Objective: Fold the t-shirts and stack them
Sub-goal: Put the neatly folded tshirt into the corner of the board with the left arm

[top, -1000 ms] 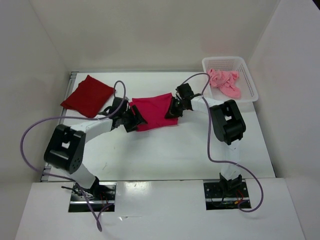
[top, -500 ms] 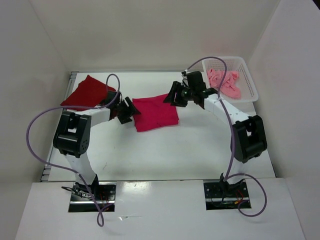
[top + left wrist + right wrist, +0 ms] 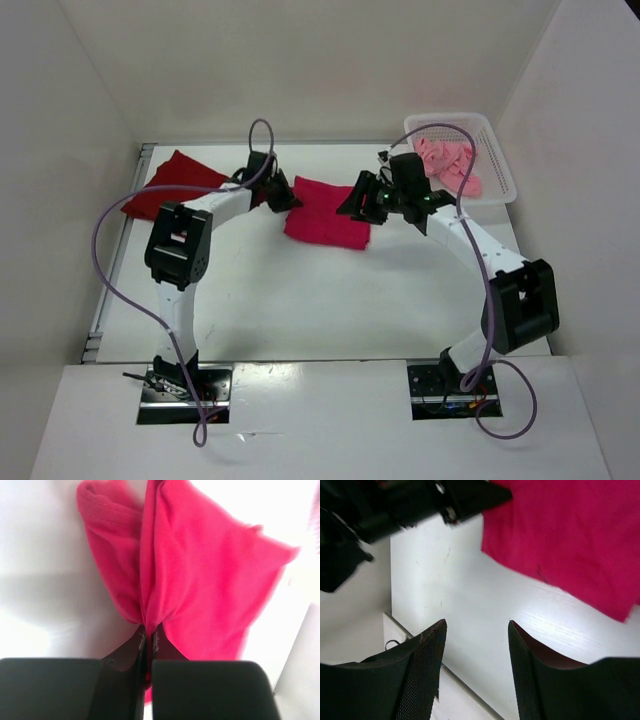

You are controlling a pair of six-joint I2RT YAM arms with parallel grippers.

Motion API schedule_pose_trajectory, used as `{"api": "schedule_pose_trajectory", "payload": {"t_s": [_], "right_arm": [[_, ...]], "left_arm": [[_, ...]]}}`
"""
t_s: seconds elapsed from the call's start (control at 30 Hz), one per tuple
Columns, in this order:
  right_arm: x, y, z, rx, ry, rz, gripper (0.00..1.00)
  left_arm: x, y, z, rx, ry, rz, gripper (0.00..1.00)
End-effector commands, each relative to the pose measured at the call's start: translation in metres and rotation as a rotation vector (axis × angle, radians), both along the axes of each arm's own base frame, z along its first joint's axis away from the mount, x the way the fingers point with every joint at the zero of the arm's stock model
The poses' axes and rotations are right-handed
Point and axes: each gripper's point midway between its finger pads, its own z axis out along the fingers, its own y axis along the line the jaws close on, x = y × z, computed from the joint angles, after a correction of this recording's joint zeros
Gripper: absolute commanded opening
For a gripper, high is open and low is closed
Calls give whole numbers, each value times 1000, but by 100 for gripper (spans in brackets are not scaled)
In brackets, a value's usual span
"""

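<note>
Sitting at the far right corner of the bench (image 3: 330, 300), the white mesh basket (image 3: 498, 160) holds one thing only that shows: the light salmon pink t-shirt (image 3: 452, 165), crumpled in a loose heap that covers much of the basket's floor, with its folds reaching toward the front wall. A purple cable (image 3: 455, 127) from the right arm arcs over the basket's near left corner. The other two shirts lie outside the basket, on the bench itself. The bright magenta-pink t-shirt (image 3: 328, 212) rests near the middle of the far half of the bench, between the two arms, folded into a rough rectangle. The left hand (image 3: 285, 195) is at its left edge, and in the left wrist view its fingers are pressed together on a bunched ridge of the magenta cloth, which puckers into the pinch and fans out beyond it. The right hand (image 3: 358, 200) is at the shirt's right edge; in the right wrist view its fingers stand apart with only bare white bench between them, the magenta cloth lying just past the fingertips and the black left hand visible across it. The dark red t-shirt (image 3: 170, 185) lies flat at the far left of the bench, well apart from the basket, with its right side hidden behind the left arm.
</note>
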Motion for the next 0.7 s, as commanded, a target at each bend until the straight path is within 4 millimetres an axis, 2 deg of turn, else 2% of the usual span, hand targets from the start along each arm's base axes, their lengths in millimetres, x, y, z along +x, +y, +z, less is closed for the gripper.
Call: {"api": "schedule_pose_trajectory", "payload": {"t_s": [0.0, 0.03, 0.1, 0.13, 0.17, 0.2, 0.23, 0.27, 0.3, 0.33, 0.37, 0.4, 0.43, 0.47, 0.5, 0.53, 0.6, 0.63, 0.67], "right_arm": [[-3, -18, 25, 43, -53, -54, 58], [-6, -23, 25, 48, -52, -57, 58], [-4, -31, 26, 53, -50, -75, 58], [-7, -32, 23, 52, -46, -75, 58], [-8, -37, 18, 48, -39, -75, 58], [-9, -37, 17, 45, -30, -75, 58], [-12, -37, 13, 41, -25, -62, 58], [-13, -39, 10, 48, -13, -59, 58], [-15, -38, 11, 55, -11, -48, 58], [-16, -37, 9, 61, -10, -41, 58], [-16, -35, 7, 64, 0, -33, 58], [-16, -35, 7, 64, 0, -33, 58], [-15, -34, 4, 69, 5, -25, 58], [-14, -31, 5, 77, 8, -14, 58], [-14, -31, 5, 77, 8, -14, 58], [-13, -30, 5, 77, 5, -2, 58], [-11, -30, 9, 74, -10, 4, 60], [-13, -30, 8, 72, -1, 3, 61], [-12, -30, 4, 69, 9, 3, 61]], "left_arm": [[55, 10, 100, 24, -237, 8, 0], [63, 16, 123, 15, -276, 23, 0], [80, 52, 157, 21, -331, 71, 0], [85, 66, 190, 8, -390, 94, 0], [88, 83, 201, 10, -408, 124, 0], [92, 119, 212, 13, -427, 180, 0], [88, 139, 231, 16, -457, 214, 0], [86, 180, 223, 34, -442, 284, 0], [76, 202, 238, 32, -473, 330, 0], [69, 218, 235, 5, -462, 369, 0], [54, 257, 199, 14, -397, 461, 0], [37, 275, 204, -17, -393, 550, 13], [27, 295, 194, -34, -396, 620, 28], [11, 314, 175, -46, -350, 707, 47], [-23, 343, 141, -52, -272, 823, 64], [-37, 353, 130, -58, -249, 874, 99], [-54, 355, 110, -71, -186, 885, 99], [-65, 348, 98, -66, -130, 871, 99], [-72, 345, 97, -66, -116, 871, 99]]}}
